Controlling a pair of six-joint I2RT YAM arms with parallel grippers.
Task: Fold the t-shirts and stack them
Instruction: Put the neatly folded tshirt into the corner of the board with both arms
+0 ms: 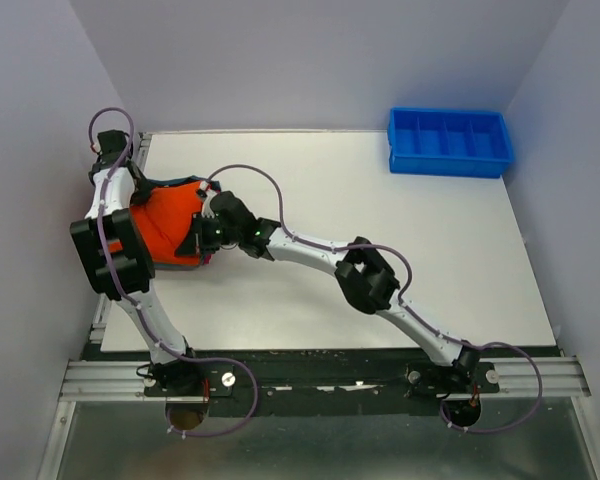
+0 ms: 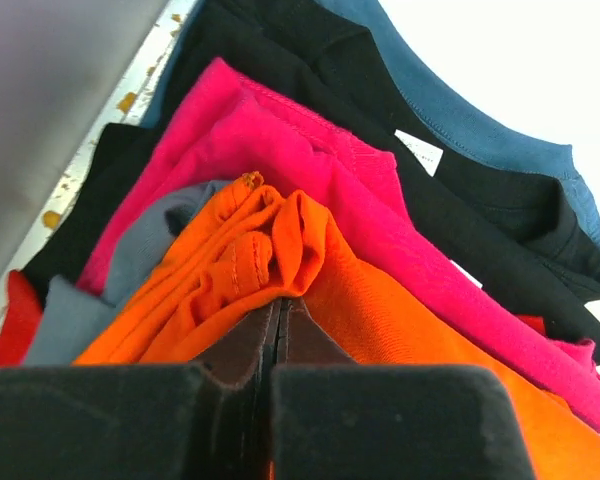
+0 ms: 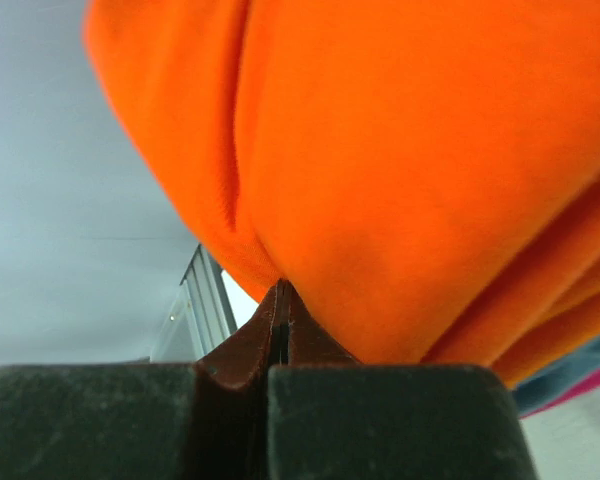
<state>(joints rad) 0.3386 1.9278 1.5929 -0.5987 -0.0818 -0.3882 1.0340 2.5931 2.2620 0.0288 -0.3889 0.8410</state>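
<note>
A bright orange t-shirt [image 1: 168, 222] lies on top of a pile at the table's left edge. My left gripper [image 1: 140, 200] is shut on a bunched fold of this orange shirt [image 2: 270, 250], with the pinch at the fingertips [image 2: 280, 300]. Under it lie pink-red [image 2: 310, 170], black [image 2: 460, 190], dark teal [image 2: 480, 110] and grey [image 2: 150, 240] shirts. My right gripper [image 1: 199, 236] is shut on the orange shirt's right side; in the right wrist view the orange cloth [image 3: 400, 170] hangs from the closed tips [image 3: 281, 290] and fills much of the frame.
A blue plastic bin with dividers [image 1: 448, 141] stands at the table's far right corner. The aluminium rail [image 1: 110, 300] runs along the table's left edge beside the pile. The white table top [image 1: 380, 210] stretches to the right of the pile.
</note>
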